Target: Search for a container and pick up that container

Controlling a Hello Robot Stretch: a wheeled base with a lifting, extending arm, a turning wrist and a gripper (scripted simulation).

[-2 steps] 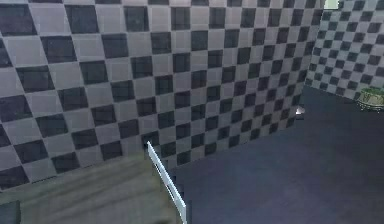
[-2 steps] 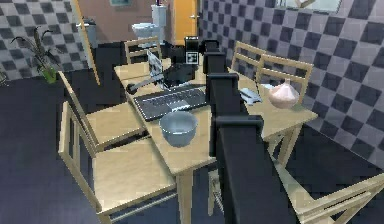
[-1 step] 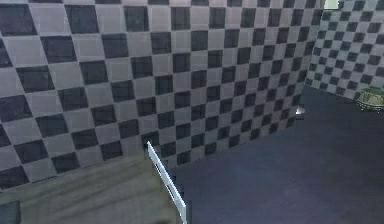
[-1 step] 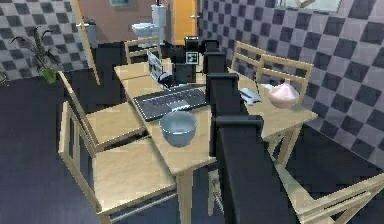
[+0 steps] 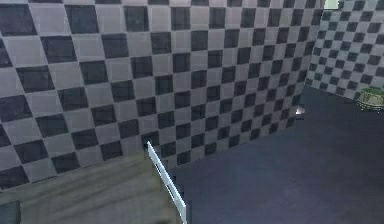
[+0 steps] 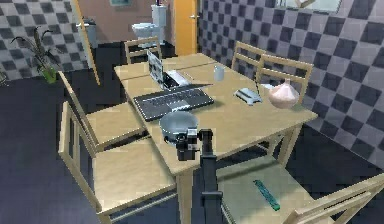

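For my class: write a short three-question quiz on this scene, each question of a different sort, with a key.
1. True or false: the wall is chequered.
2. What stands at the arm side view's left edge? A) plant B) bicycle C) fridge
3. Fill in: on the table, the thing nearest the gripper is a grey ____.
Key: 1 true; 2 A; 3 bowl.

Soft, even light falls on both views. In the forward view the checkered wall [image 5: 150, 70] is flatly lit, a little paler at the far right, and the floor [image 5: 290, 160] lies dark. In the arm side view the tabletop [image 6: 235, 118] is the brightest surface, lit from above, with deep shade under it. The far doorway [image 6: 120, 20] is bright. Near the left edge the chair [image 6: 125, 175] posts lean through lens distortion.
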